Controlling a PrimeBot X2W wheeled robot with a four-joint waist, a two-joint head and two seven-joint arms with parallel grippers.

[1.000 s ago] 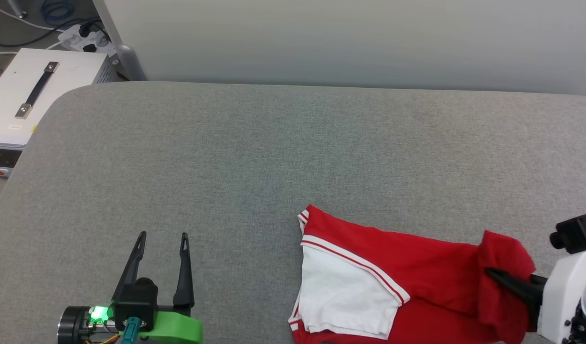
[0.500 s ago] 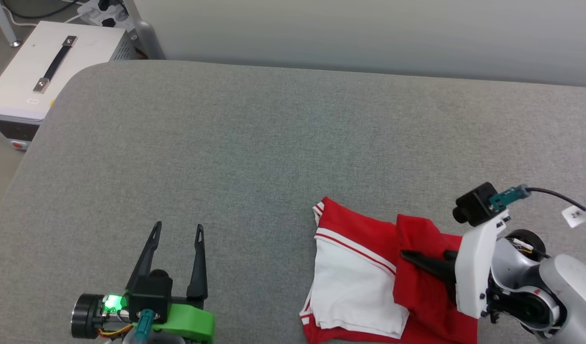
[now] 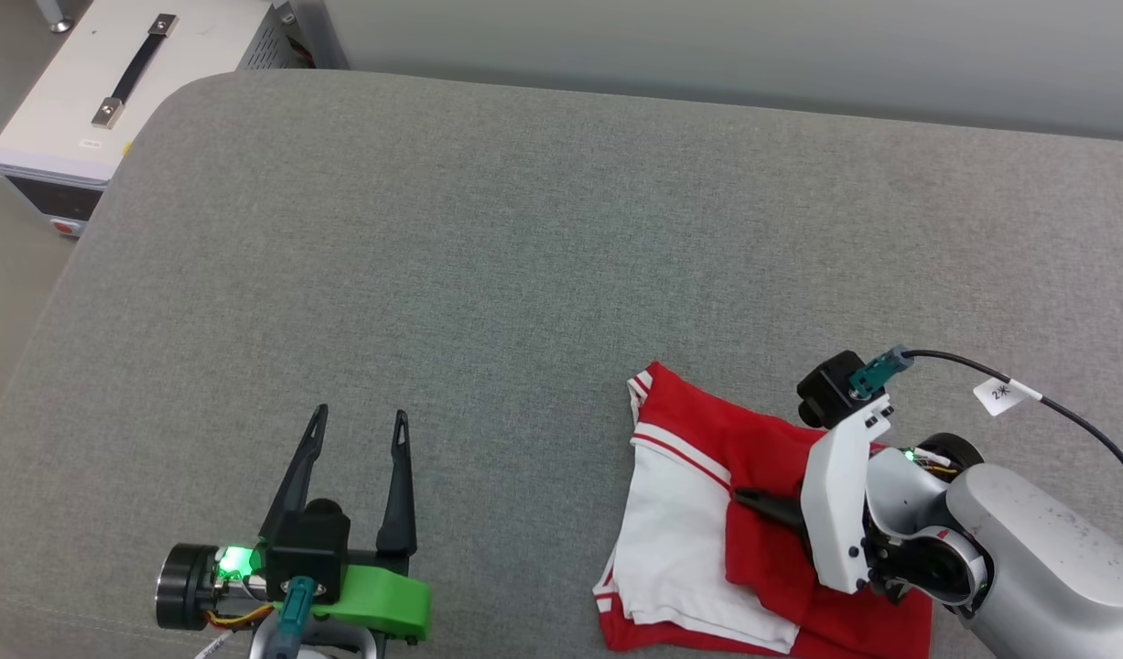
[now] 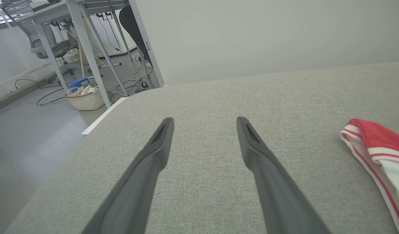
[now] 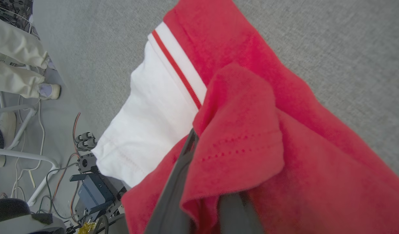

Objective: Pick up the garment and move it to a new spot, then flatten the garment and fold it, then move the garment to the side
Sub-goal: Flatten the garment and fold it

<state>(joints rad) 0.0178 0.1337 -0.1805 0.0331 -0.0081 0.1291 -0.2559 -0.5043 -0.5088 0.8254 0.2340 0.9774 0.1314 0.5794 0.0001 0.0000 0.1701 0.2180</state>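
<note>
One grey fabric-covered worktop (image 3: 524, 229) carries the garment (image 3: 707, 430), which lies bunched at the near right, close to the front edge. Its red body is folded over on itself. A white sleeve (image 3: 671, 540) with red-white striped trim lies flat on the surface at the garment's left side. A white box (image 3: 76, 91) with a black strap handle stands beside the far left corner of the worktop.

Right hand (image 3: 753, 502): nearly closed, fingers pointing left, gripping a raised fold of the red cloth just beside the sleeve. In the right wrist view the cloth drapes over one of the fingers and hides its tip, so the fold appears pinched between them rather than merely hooked.

Left hand (image 3: 361, 414): fully open and holding nothing. Its fingers point away from the robot, over bare worktop at the near left, well apart from the garment.
</note>
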